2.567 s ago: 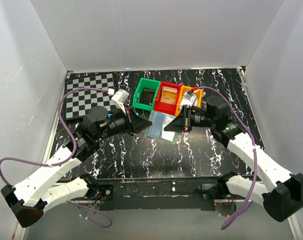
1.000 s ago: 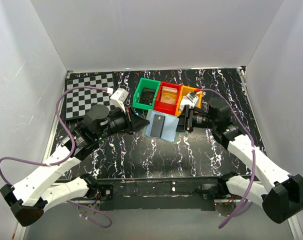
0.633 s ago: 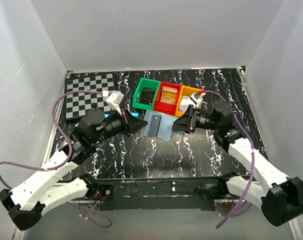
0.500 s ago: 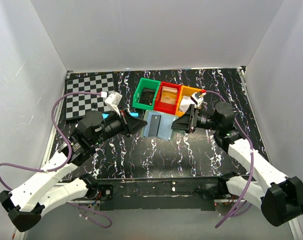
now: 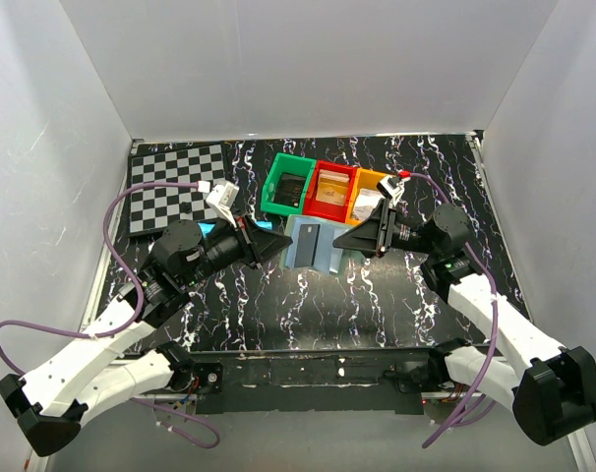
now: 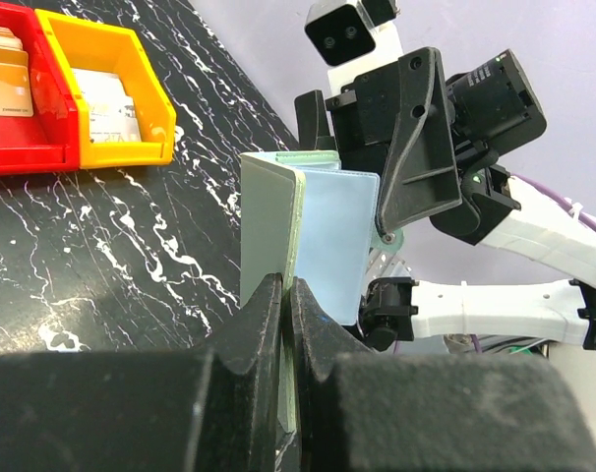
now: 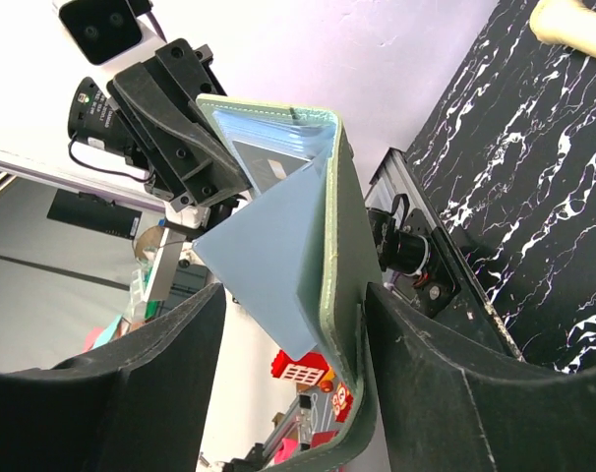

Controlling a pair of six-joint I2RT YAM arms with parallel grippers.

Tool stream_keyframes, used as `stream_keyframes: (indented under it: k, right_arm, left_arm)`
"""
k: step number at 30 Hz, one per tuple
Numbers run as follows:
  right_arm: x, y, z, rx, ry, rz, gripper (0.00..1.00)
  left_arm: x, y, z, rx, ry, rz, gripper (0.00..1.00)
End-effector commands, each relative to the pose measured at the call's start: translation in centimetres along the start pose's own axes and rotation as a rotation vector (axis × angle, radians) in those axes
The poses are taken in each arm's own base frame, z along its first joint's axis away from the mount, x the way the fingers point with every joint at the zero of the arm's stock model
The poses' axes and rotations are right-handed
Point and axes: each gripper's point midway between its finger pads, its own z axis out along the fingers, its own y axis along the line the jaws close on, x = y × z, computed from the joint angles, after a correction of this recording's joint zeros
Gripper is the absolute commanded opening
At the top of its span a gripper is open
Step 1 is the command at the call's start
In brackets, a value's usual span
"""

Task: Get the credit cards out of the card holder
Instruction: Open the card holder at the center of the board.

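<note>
My left tool (image 6: 286, 287) is clamped on one edge of the holder (image 6: 323, 231), standing it upright over the bench (image 5: 278, 305) so it fans open. My right tool (image 7: 293, 295) gapes wide around the far cover, gripping nothing, placed, I reckon, to reach the dark card (image 7: 268, 162).

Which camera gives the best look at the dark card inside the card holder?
The top view: the dark card faces it inside the open card holder. The left wrist view sees the holder nearly edge-on, with the card hidden. In the right wrist view a pale blue flap hides much of the card.
</note>
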Motion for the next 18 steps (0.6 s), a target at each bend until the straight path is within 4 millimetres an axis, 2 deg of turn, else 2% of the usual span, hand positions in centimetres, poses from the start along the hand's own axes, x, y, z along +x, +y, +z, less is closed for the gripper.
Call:
stream_keyframes:
  k: [1, 6, 9, 13, 15, 18]
  right_arm:
    - [-0.04, 1.37, -0.17, -0.052, 0.003, -0.060, 0.68]
    - [-0.06, 1.41, -0.13, -0.053, 0.007, -0.062, 0.73]
    - [0.01, 1.24, -0.09, -0.042, 0.015, -0.061, 0.71]
    - [0.04, 1.02, -0.14, -0.015, 0.024, -0.079, 0.54]
    - [0.09, 0.75, -0.16, 0.003, 0.030, -0.077, 0.41]
    - [0.09, 0.60, -0.20, 0.023, 0.033, -0.089, 0.28]
  left_arm:
    - [-1.13, -1.22, -0.46, 0.045, -0.041, 0.004, 0.00]
    - [-1.06, -1.19, -0.39, 0.047, -0.040, 0.002, 0.00]
    - [-1.12, -1.31, -0.40, 0.052, -0.042, 0.002, 0.00]
    - [-1.00, -1.25, -0.27, 0.052, -0.038, 0.001, 0.00]
    - [-0.84, -1.15, -0.15, 0.052, -0.034, -0.002, 0.00]
    - [-0.34, -0.76, 0.00, 0.046, -0.027, -0.010, 0.00]
